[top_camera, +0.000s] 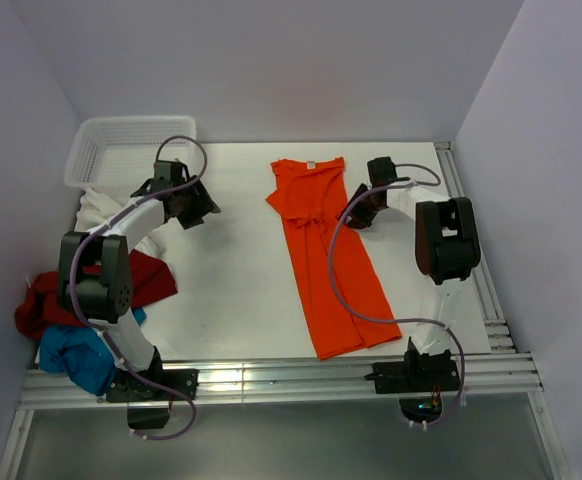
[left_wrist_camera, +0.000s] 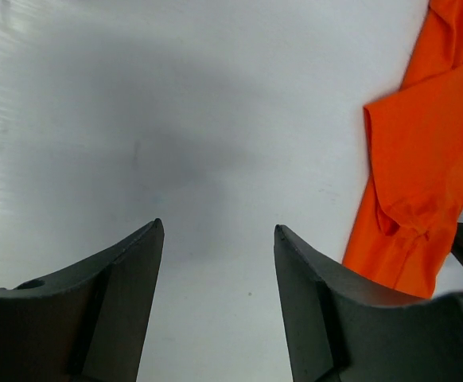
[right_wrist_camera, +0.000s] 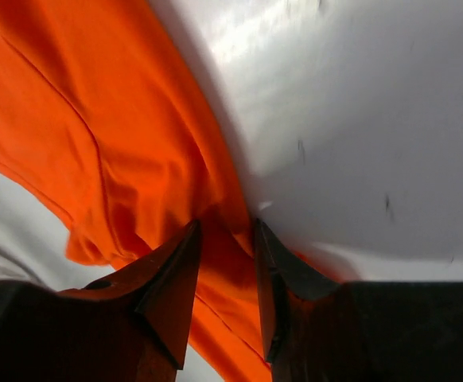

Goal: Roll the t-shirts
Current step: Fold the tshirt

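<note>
The bright orange t-shirt (top_camera: 326, 250) lies folded into a long narrow strip on the white table, collar at the far end. My right gripper (top_camera: 357, 214) is at the strip's right edge near the sleeves. In the right wrist view its jaws (right_wrist_camera: 227, 227) stand narrowly apart with orange fabric (right_wrist_camera: 96, 119) between the fingertips. My left gripper (top_camera: 199, 214) is open and empty over bare table (left_wrist_camera: 215, 227), left of the shirt, whose sleeve (left_wrist_camera: 422, 159) shows at the right. A dark red shirt (top_camera: 41, 300), a turquoise one (top_camera: 76, 355) and a white one (top_camera: 99, 210) lie bunched at the left edge.
A white perforated basket (top_camera: 121, 150) stands at the far left corner. Aluminium rails (top_camera: 271, 380) run along the near edge and the right side. Walls close in the table on three sides.
</note>
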### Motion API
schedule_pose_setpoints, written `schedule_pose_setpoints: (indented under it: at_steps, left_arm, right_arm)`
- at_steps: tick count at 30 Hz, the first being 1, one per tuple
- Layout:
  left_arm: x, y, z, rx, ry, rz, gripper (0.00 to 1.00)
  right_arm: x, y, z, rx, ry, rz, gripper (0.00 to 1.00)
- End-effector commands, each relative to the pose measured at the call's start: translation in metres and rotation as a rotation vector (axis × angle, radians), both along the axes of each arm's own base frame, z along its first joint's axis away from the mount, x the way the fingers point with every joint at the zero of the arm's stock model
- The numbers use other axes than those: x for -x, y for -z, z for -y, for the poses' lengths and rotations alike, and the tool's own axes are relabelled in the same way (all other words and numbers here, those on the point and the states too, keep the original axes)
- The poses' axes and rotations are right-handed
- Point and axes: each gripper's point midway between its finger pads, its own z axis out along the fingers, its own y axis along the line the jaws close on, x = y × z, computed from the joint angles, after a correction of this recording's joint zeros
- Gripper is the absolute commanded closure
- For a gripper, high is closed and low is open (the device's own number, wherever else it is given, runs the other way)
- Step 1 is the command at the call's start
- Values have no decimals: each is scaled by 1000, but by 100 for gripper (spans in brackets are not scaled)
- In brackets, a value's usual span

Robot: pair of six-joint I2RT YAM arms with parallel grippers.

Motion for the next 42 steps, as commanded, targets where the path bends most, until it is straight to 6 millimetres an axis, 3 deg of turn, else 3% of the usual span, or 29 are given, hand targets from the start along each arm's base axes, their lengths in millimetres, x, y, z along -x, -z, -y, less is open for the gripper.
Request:
schedule_pose_setpoints:
  at_steps: [1, 2, 6, 11, 16, 18, 23, 26, 29, 37, 40, 42]
  left_arm:
    - [-2, -32, 30, 28, 91, 72, 37]
    - [0, -35, 35, 33, 103, 75, 37]
    - [17, -42, 73, 62, 183, 63, 35]
    - [33, -33, 122, 153, 247, 12, 35]
    - [44, -34, 162, 182, 327, 6, 36]
    - [53, -35, 181, 188, 371, -7, 35]
    - [85, -15, 211, 200, 431, -121, 35]
    - [97, -1, 217, 201, 434, -161, 35]
    - [97, 11, 219, 194, 424, -193, 35]
    - [62, 11, 230, 159, 404, -182, 35]
    - [51, 3, 224, 161, 391, -162, 35]
    - [42, 2, 210, 159, 363, -159, 35]
  right_arm:
    - [29, -6, 0, 80, -15, -28, 59]
    - [35, -19, 2, 90, -15, -14, 57]
    - [57, -39, 26, 192, -1, 3, 47]
    - [87, -36, 43, 253, -4, -53, 48]
    - [104, -33, 34, 191, -29, -60, 56]
    - [112, -33, 34, 193, -33, -84, 55]
    - [145, -26, 53, 305, -24, -186, 53]
    - [156, -28, 58, 356, -39, -194, 52]
    - [166, -20, 58, 386, -54, -232, 55]
    - [193, 1, 26, 448, -152, -312, 57]
    - [203, 6, 16, 485, -202, -342, 57]
    - [210, 8, 9, 488, -222, -353, 57]
